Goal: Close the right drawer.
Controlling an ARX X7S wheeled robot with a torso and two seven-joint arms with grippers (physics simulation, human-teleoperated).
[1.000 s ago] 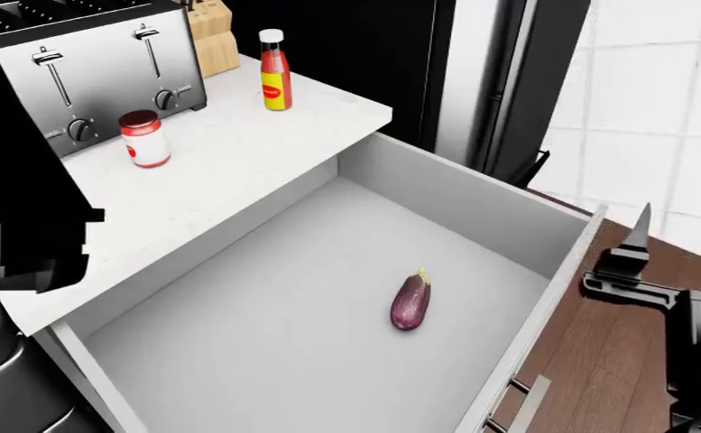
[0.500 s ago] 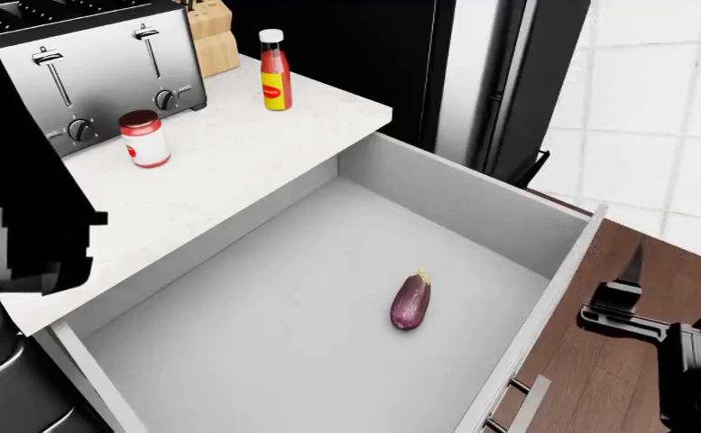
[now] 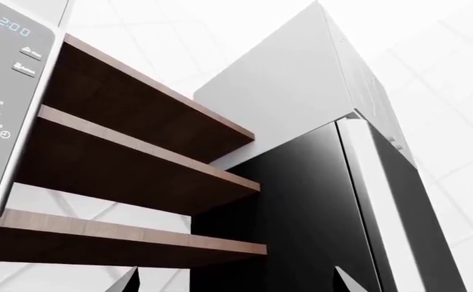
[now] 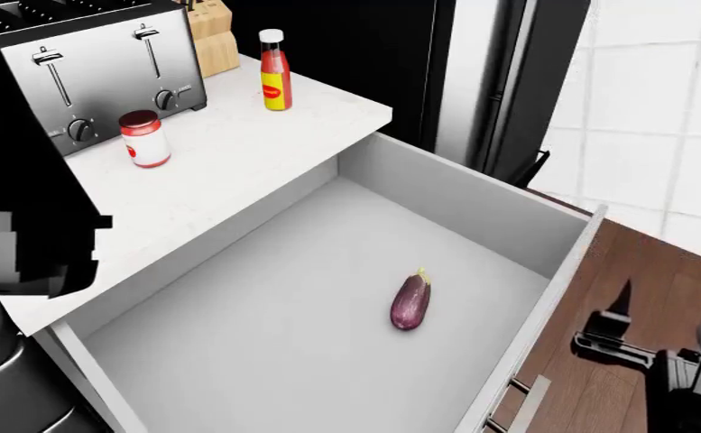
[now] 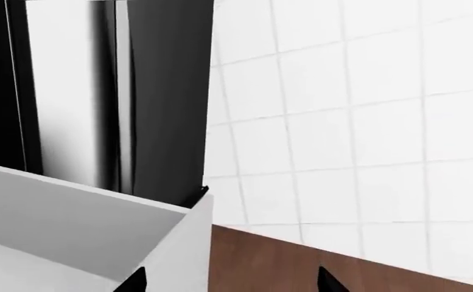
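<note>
Right drawer (image 4: 314,361), wide, deep and white with a smooth pale grey inside, stands pulled fully out beneath the white stone countertop (image 4: 230,171), filling the middle of our head view; its white front panel (image 4: 543,316) runs along the right side of the scene above the brown wood floor (image 4: 651,271). We judge the task barely begun: nothing touches the panel yet, and the whole push back under the counter is still to come.

Beyond the drawer's far end rises a tall black-and-steel refrigerator (image 4: 494,81), with white wall tiles (image 4: 663,108) to its right. At far left on the counter sits a brushed-steel toaster (image 4: 97,72), a pale wooden knife block (image 4: 212,36) behind it.

Our black right gripper (image 4: 615,329) hangs low at the near right, just outside the front panel and apart from it. Its wrist camera shows two dark fingertips (image 5: 134,281) spread with a clear gap between them and nothing held. Our left gripper (image 3: 232,283) points upward at brown wooden shelves (image 3: 131,158); its two tips also sit wide apart and empty.

Smaller still: a red sauce bottle with a white cap (image 4: 275,72), a small white jar with a red lid (image 4: 144,138), and, alone on the drawer floor, a purple aubergine (image 4: 410,301).
</note>
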